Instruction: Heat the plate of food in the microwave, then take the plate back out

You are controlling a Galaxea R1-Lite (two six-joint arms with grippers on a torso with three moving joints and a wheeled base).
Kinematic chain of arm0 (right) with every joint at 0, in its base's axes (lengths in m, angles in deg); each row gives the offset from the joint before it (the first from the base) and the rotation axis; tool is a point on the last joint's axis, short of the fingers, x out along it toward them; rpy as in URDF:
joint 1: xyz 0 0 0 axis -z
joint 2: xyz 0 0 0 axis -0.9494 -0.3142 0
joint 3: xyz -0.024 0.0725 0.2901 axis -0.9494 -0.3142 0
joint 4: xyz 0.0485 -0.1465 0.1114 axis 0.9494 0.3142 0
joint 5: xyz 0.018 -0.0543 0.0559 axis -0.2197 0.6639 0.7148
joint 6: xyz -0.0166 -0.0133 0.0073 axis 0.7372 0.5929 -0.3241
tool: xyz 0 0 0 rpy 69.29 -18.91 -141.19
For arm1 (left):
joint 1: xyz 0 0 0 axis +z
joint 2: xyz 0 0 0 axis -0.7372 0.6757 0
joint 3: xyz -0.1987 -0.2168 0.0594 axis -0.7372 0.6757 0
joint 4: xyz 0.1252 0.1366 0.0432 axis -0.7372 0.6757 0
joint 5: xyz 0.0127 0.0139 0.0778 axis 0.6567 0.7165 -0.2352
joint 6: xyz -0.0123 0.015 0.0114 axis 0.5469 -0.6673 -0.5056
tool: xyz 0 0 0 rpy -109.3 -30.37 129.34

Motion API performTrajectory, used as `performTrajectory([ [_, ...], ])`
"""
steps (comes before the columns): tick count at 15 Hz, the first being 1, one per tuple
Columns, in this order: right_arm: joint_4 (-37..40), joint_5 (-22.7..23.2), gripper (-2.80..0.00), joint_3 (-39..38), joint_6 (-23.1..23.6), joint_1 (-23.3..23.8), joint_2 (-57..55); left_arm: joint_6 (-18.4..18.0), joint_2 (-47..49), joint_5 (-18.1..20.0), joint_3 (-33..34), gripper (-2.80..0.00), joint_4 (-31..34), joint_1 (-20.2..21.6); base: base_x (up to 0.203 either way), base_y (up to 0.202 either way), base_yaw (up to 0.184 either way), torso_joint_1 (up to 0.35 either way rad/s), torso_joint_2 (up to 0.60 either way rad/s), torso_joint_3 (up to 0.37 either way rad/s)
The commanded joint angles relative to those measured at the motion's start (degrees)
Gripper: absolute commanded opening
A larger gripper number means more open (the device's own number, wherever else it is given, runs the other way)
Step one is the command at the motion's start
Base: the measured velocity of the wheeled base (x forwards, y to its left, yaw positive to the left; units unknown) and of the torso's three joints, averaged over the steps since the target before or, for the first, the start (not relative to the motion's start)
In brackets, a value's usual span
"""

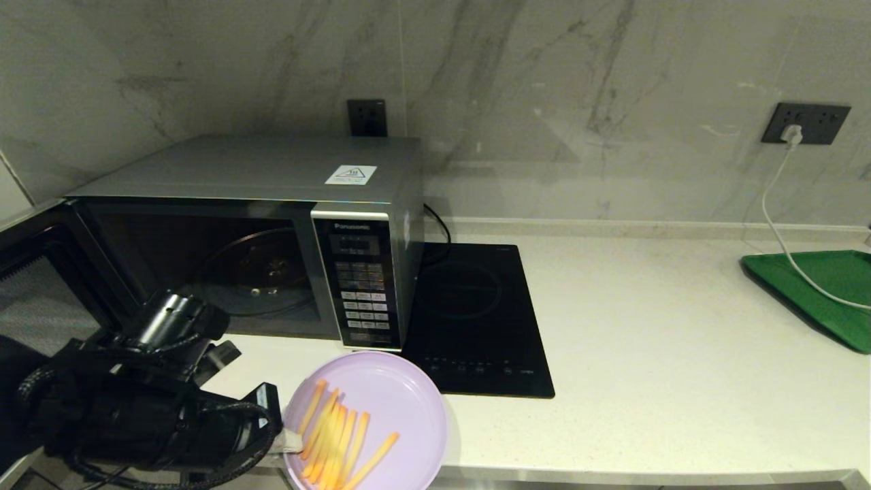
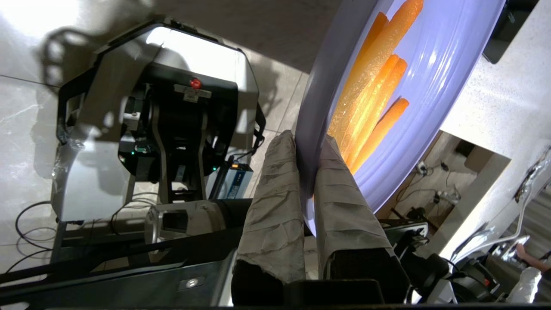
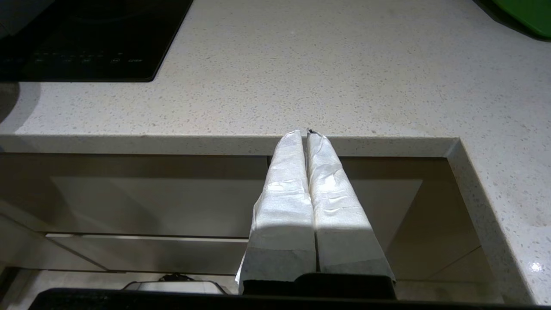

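The lilac plate of food [image 1: 395,401], with several orange-yellow fries [image 1: 337,435], hangs over the counter's front edge, just before the microwave's keypad. My left gripper [image 1: 289,441] is shut on the plate's left rim; the left wrist view shows the rim [image 2: 314,107] pinched between the two wrapped fingers [image 2: 275,202], my left gripper [image 2: 308,144] closed around it. The silver microwave [image 1: 272,170] stands at the left with its door [image 1: 34,286] swung open and its glass turntable [image 1: 258,272] bare. My right gripper [image 3: 306,134] is shut and empty, parked below the counter's front edge.
A black induction hob [image 1: 473,320] lies right of the microwave. A green tray [image 1: 823,292] sits at the far right with a white cable [image 1: 782,224] running over it from a wall socket [image 1: 806,122]. Pale counter [image 1: 667,367] stretches between hob and tray.
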Motion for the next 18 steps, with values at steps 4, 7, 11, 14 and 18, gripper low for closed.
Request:
performTrajectory([
  [4,0.07,-0.01,-2.8,0.01,-0.03,0.0,0.0,4.39,8.37,0.2,-7.29,-2.8,0.15,-3.9,0.0,0.0,0.0,0.0,0.0,0.0],
  [7,0.07,-0.01,-2.8,0.01,-0.03,0.0,0.0,6.47,9.61,1.08,-9.09,-2.8,-0.22,-6.21,0.0,0.0,0.0,0.0,0.0,0.0],
  [11,0.07,-0.01,-2.8,0.01,-0.03,0.0,0.0,7.46,11.51,4.97,-10.24,-2.8,-2.03,-7.68,0.0,0.0,0.0,0.0,0.0,0.0],
  [14,0.07,-0.08,-2.8,0.01,-0.03,-0.08,0.0,7.42,13.94,4.6,-12.57,-2.8,-1.96,-8.42,0.0,0.0,0.0,0.0,0.0,0.0],
  [18,0.07,-0.07,-2.8,0.01,-0.03,-0.08,0.0,7.8,16.6,4.33,-15.78,-2.8,-1.9,-10.62,0.0,0.0,0.0,0.0,0.0,0.0],
])
